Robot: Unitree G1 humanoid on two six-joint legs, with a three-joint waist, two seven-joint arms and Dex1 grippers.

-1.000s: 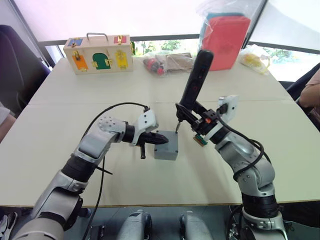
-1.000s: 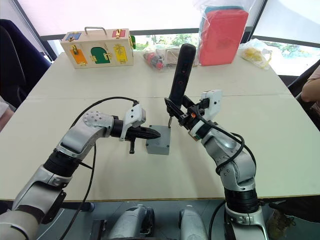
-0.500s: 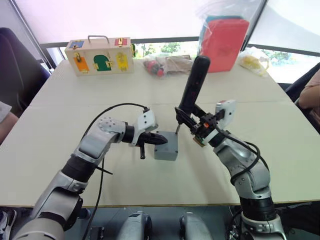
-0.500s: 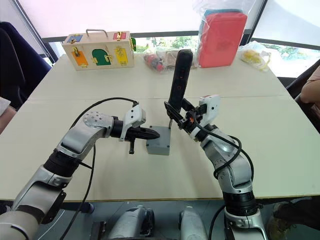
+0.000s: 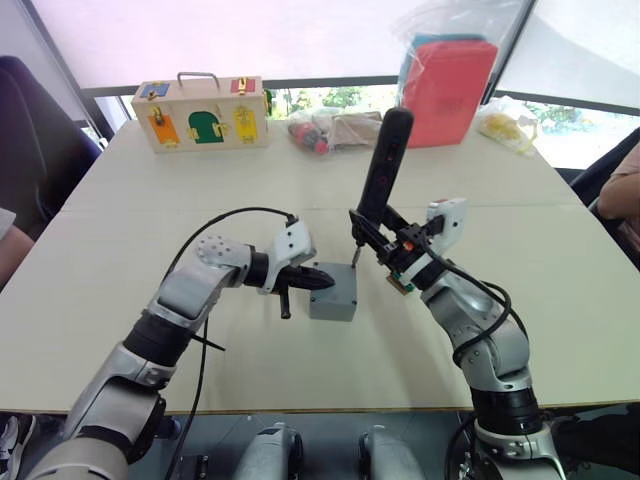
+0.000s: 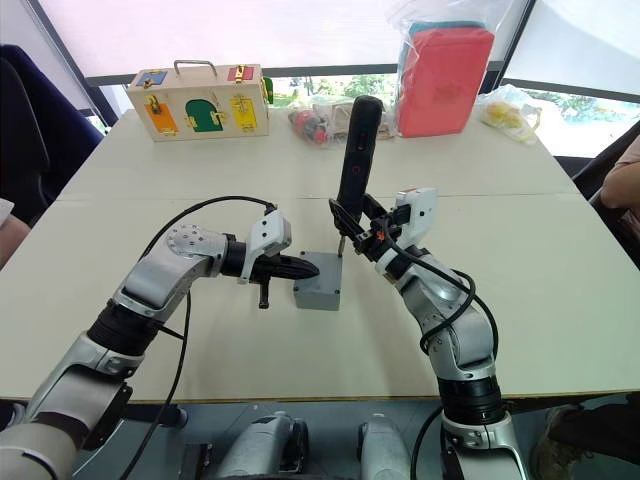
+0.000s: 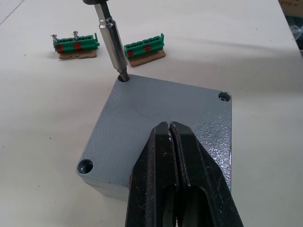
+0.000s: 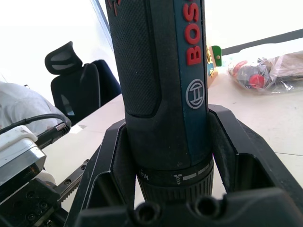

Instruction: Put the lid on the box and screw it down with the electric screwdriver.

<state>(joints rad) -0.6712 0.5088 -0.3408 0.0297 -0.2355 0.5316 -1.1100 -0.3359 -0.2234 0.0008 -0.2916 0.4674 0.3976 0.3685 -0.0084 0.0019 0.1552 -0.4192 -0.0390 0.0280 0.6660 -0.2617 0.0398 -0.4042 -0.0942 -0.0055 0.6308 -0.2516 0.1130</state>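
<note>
Head view: mid-tabletop [image 5: 120, 230], the lid [image 5: 335, 288] sits on the box, the left pincer [image 5: 318, 280] clenched, tips resting on it from 9 o'clock. The right pincer [image 5: 375, 232] grasps the near-upright screwdriver [image 5: 383, 170]. Left wrist: the bit [image 7: 112, 43] stands in the far corner hole; one other hole looks empty. Right wrist: fingers [image 8: 227, 142] clamp the barrel. Judgement: screwing is under way; next, drive this screw, keep the lid pinned, move corners.

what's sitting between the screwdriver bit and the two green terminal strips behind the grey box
Nothing: in the left wrist view the table is bare between the electric screwdriver, its bit in the lid corner hole, and the green terminal strips.
</note>
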